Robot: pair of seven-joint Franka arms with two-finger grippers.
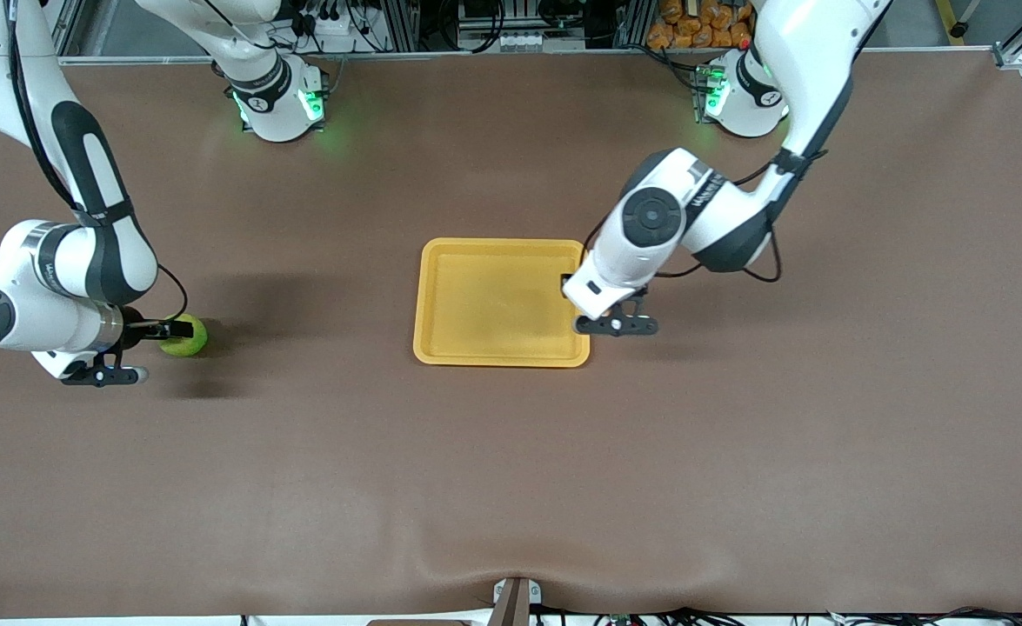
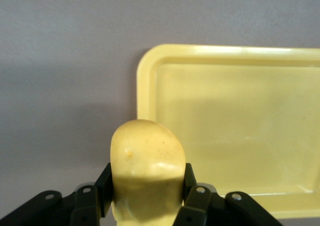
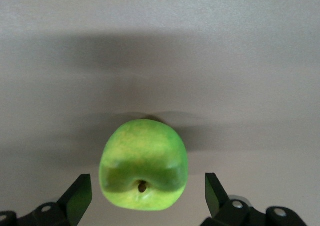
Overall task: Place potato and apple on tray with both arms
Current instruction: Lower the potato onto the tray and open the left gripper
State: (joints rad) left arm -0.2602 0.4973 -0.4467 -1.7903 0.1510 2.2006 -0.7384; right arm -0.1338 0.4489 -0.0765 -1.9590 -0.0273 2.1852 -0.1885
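So we're looking at the small round green apple (image 3: 144,168) sitting on the brown table (image 1: 511,452) toward the right arm's end, and it's lying right between the right gripper's (image 3: 148,193) black fingers (image 3: 80,196). Those fingers are standing wide apart with a gap on each side of the apple, so nothing is gripping it.

The left gripper (image 2: 147,193) is clamping the oblong, bumpy yellow potato (image 2: 146,168), squeezing it from both sides. It's hanging over the edge of the tray that faces the left arm's end of the table.

The shallow rectangular yellow-orange plastic tray (image 1: 441,300) with the raised rim is lying mid-table, well apart from the apple, and we're seeing nothing in it, just the bare floor.

What we can't make out: in the front view the left arm's wrist is covering the potato completely, so it only shows in the left wrist view, where its lower end is cut off. The apple is half hidden under the right gripper from the front too.
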